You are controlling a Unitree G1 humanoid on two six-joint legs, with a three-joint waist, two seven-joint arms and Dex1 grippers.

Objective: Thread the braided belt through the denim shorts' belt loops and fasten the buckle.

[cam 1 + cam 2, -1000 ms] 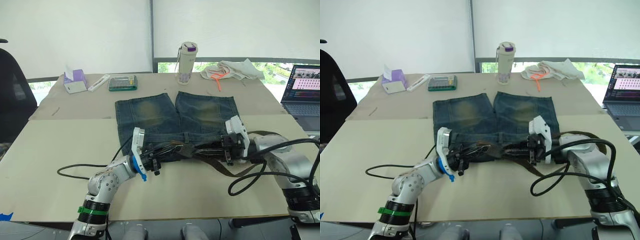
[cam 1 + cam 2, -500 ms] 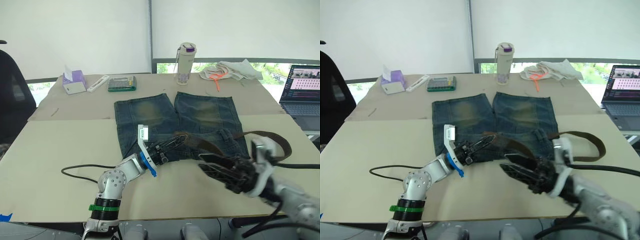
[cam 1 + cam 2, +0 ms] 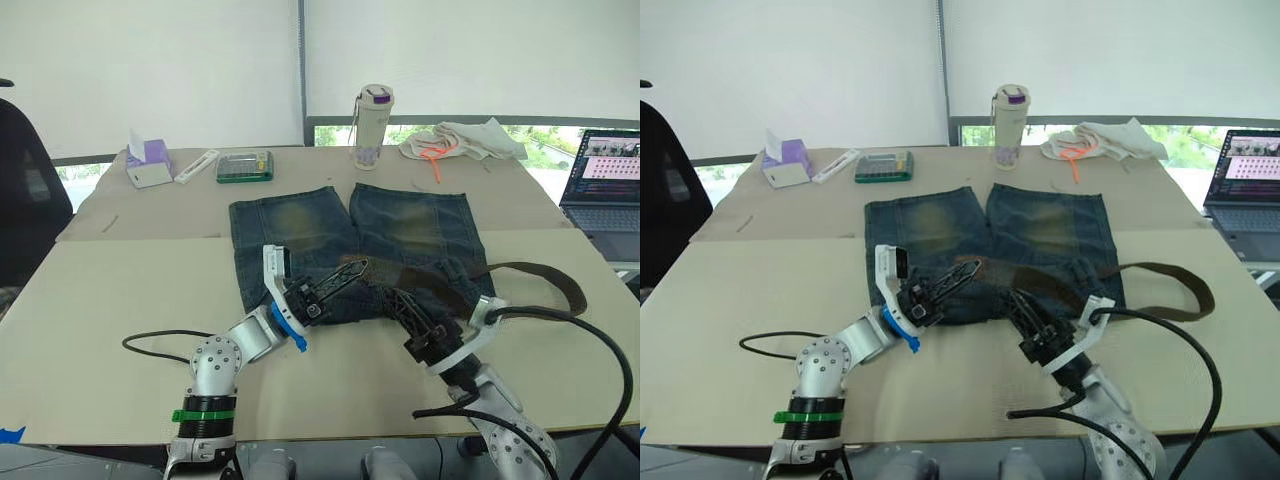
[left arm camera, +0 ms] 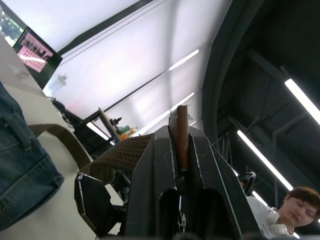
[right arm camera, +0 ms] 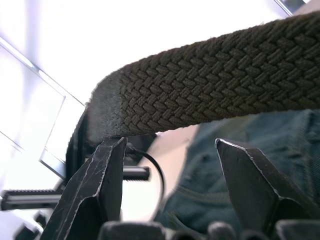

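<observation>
The belt (image 3: 440, 283) is lying across the waistband of the shorts (image 3: 355, 240), its brown strap running from the left end effector (image 3: 345, 277) over the denim and looping out past the shorts' right edge onto the counter (image 3: 120, 290). The left wrist view is showing what the head views are not: the two black fingers (image 4: 165, 165) are pressed together on a thin brown belt end, with the braided strap curving behind them and a person in the background. The head views are placing that end raised just above the waistband near its middle. The right wrist view is showing the right end effector (image 5: 167, 185) with its fingers spread apart, the thick herringbone weave of the belt passing just beyond the tips; whether a tip is touching it cannot be told. In the head views this end effector is hovering at the shorts' near edge. A bottle (image 3: 374, 126), a laptop (image 3: 603, 172) and a white cloth (image 3: 462, 138) are sitting well behind.
</observation>
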